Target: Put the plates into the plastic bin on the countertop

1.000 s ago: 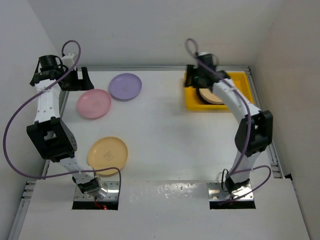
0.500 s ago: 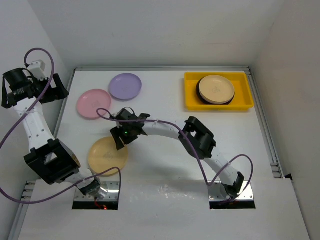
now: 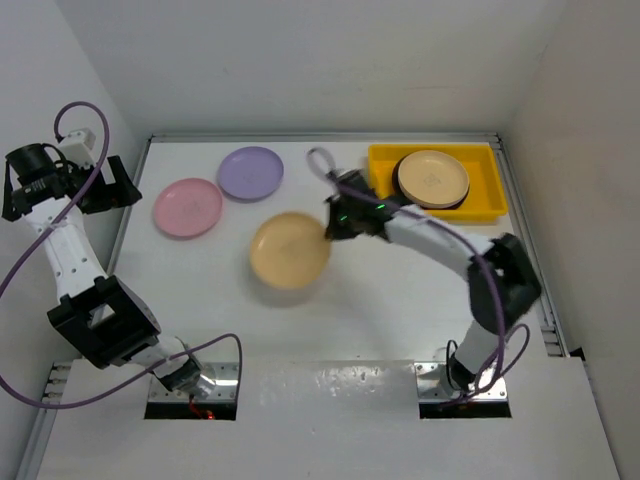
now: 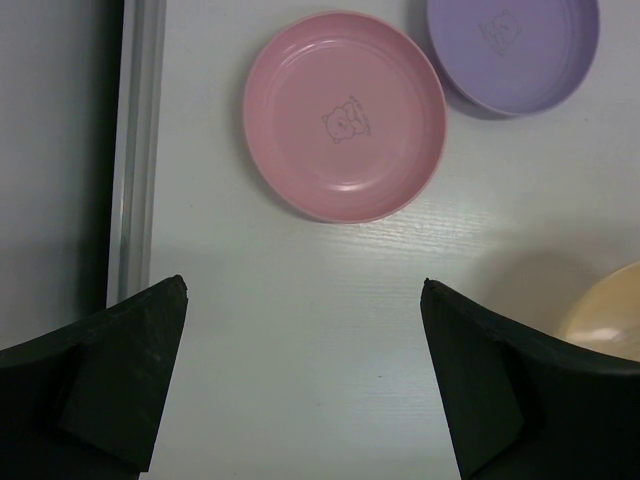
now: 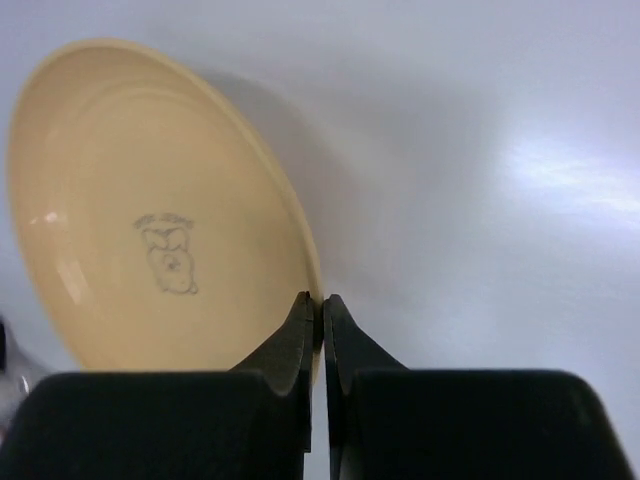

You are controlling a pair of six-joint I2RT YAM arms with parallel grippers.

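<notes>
My right gripper [image 3: 333, 226] [image 5: 322, 300] is shut on the rim of an orange-yellow plate [image 3: 288, 250] [image 5: 160, 210], which hangs tilted over the middle of the countertop [image 3: 380, 300]. The plate's edge also shows in the left wrist view [image 4: 610, 315]. A pink plate [image 3: 187, 207] [image 4: 345, 115] and a purple plate [image 3: 250, 173] [image 4: 515, 50] lie flat at the back left. The yellow plastic bin [image 3: 480, 212] at the back right holds a cream plate [image 3: 433, 176] stacked on a darker one. My left gripper [image 3: 105, 188] [image 4: 300, 285] hovers open at the far left, near the pink plate, with nothing between its fingers.
White walls close the countertop on three sides, with a metal rail [image 4: 135, 150] along the left edge under my left arm. The arm bases [image 3: 190, 385] sit at the near edge. My right arm stretches from its base past the bin's front left corner.
My right arm swung from the bin to the orange-yellow plate at the near left, shut on its rim and carried it up to the middle. The left arm drew back toward the left wall.
</notes>
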